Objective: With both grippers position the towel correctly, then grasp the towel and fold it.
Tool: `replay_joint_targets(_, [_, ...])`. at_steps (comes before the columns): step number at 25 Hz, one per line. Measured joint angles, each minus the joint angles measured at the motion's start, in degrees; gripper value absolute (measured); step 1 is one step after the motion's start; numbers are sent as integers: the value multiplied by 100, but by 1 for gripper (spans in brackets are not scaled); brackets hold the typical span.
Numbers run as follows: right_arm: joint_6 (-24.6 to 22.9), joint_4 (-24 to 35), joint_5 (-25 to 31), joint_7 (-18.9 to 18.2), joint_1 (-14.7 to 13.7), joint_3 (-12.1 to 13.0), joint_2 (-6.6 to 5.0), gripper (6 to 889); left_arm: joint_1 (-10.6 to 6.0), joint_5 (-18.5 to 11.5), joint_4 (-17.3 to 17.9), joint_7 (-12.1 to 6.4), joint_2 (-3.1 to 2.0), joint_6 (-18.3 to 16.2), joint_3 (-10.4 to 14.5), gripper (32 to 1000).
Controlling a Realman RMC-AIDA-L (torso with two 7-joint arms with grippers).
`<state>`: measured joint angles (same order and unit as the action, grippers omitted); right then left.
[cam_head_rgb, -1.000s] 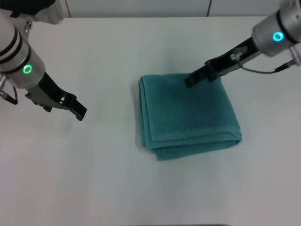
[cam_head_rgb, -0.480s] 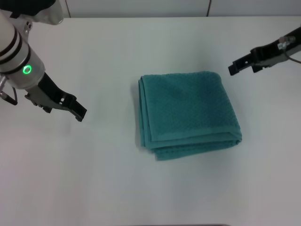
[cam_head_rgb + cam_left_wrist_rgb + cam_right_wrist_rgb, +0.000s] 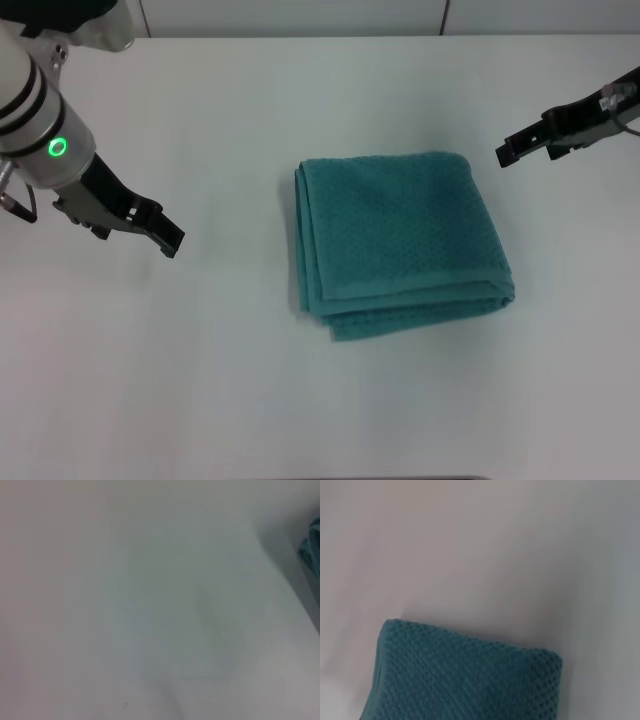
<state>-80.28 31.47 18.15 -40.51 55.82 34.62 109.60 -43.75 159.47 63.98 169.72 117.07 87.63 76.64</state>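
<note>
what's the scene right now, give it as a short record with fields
surface: white table
towel: teal towel, folded in layers, lying flat mid-table, stacked edges along its near and left sides
left gripper: left gripper above the table to the towel's left, apart from it
right gripper: right gripper off the towel's far right corner, not touching it
held items: none visible
fold status: towel already doubled, neither gripper on it
</note>
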Motion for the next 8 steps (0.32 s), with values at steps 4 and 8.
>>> replay_joint_targets(4, [1,-1,-2,0,10,-1,0,857,-2,2,0,0,0,0,0,919])
replay_joint_targets(8, [4,3,-1,0,17,1,0,857,-2,-1,0,0,0,0,-4,919])
